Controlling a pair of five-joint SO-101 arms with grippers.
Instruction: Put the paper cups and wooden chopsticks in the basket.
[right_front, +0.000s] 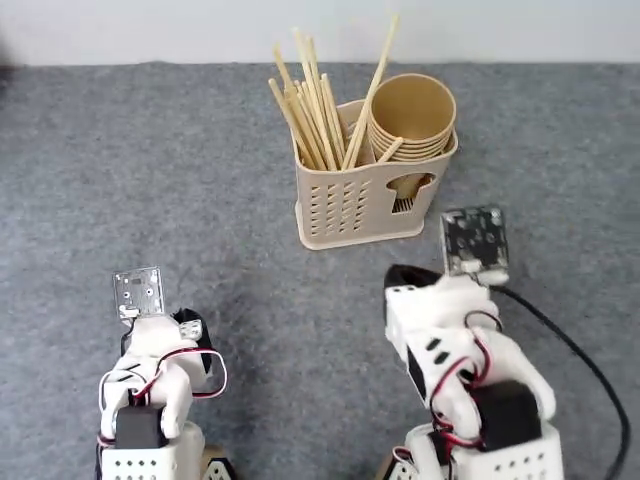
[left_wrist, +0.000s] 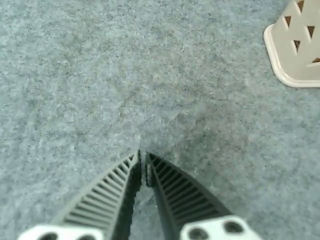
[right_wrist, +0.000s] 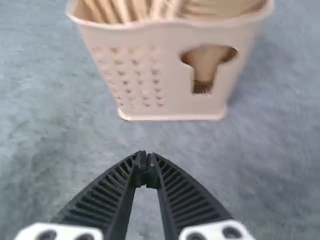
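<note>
The right claw (right_wrist: 145, 167) is closed tip to tip and holds nothing. It hangs fairly high over the grey desk (right_front: 150, 160), with the basket (right_wrist: 165, 75) straight ahead of it, a short way off and not touching. The left claw (left_wrist: 142, 160) is likewise pinched together and empty, its ribbed fingers meeting over the desk. From this claw the basket sits ahead and well off toward the right claw's side, and a corner of its base shows in the left wrist view.

From above, the wooden chopsticks (right_front: 320, 100) stand bunched in the basket's compartment on the left claw's side. They fan outward because their lower ends rest inside and their shafts lean on the rim. The paper cups (right_front: 412, 110) are nested mouths up into one stack in the compartment on the right claw's side, so they take up only a single cup's room. The stack's lower part shows through the keyhole-shaped cut-out (right_wrist: 206, 65) in the wall facing the right claw. One or two sticks lean across toward the cups.

Every cup and stick I can see is inside the basket, so I judge the task finished. Only the left arm sits folded back from the basket; the right is still moving near it, and the claws are likely closed because there is nothing left to carry.
</note>
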